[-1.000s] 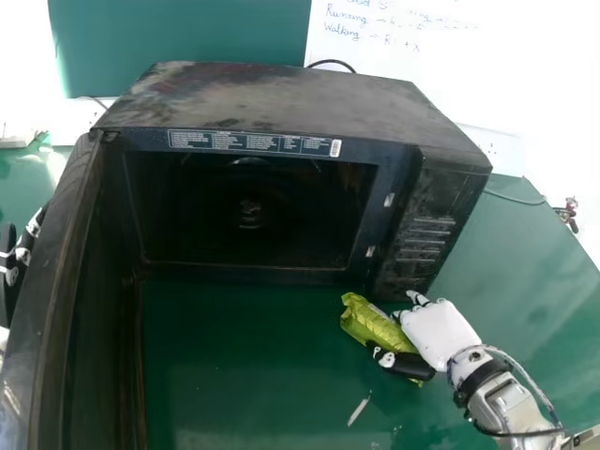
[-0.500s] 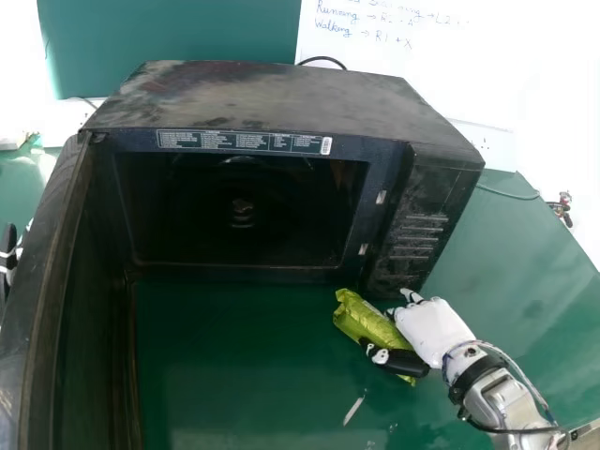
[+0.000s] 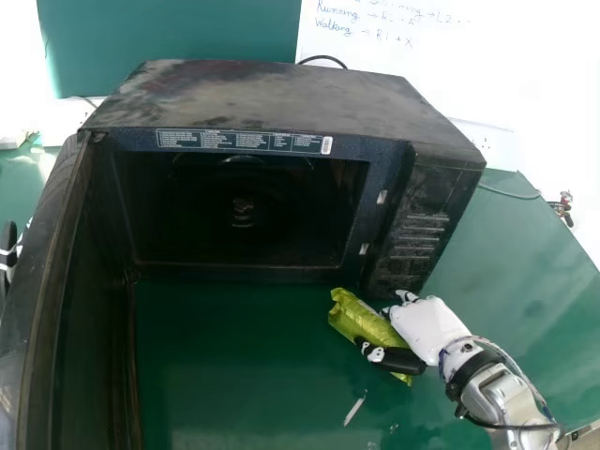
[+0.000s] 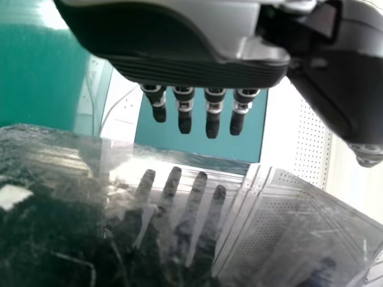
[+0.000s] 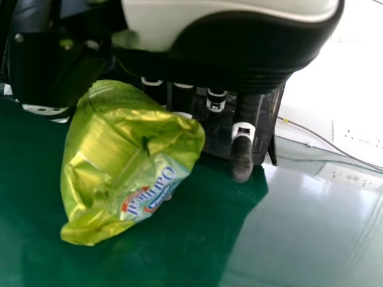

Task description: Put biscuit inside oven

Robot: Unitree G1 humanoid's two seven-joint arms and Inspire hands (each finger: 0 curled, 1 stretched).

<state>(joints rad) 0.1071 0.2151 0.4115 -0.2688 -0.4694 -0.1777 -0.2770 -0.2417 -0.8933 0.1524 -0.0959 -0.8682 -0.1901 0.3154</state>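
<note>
My right hand (image 3: 429, 328) is at the oven's front right corner, its thumb and fingers round a green biscuit packet (image 3: 354, 317). In the right wrist view the packet (image 5: 128, 155) lies between the thumb and fingers of that hand (image 5: 242, 149). The black oven (image 3: 281, 98) stands with its door (image 3: 58, 272) swung wide on the left and its dark cavity (image 3: 244, 211) facing me. At the far left edge, behind the door, is my left hand (image 3: 9, 253); the left wrist view shows that hand (image 4: 213, 113) with straight fingers over the reflective door.
A green table (image 3: 234, 366) spreads beneath the oven, with a small pale strip (image 3: 354, 409) on it near the front. Behind are a whiteboard (image 3: 450, 66) and a socket panel (image 3: 492, 143). A cable (image 3: 511, 193) runs at the right.
My right hand and the packet have shifted slightly left along the oven's front. The head view has also moved a little, so the oven sits farther left in it.
</note>
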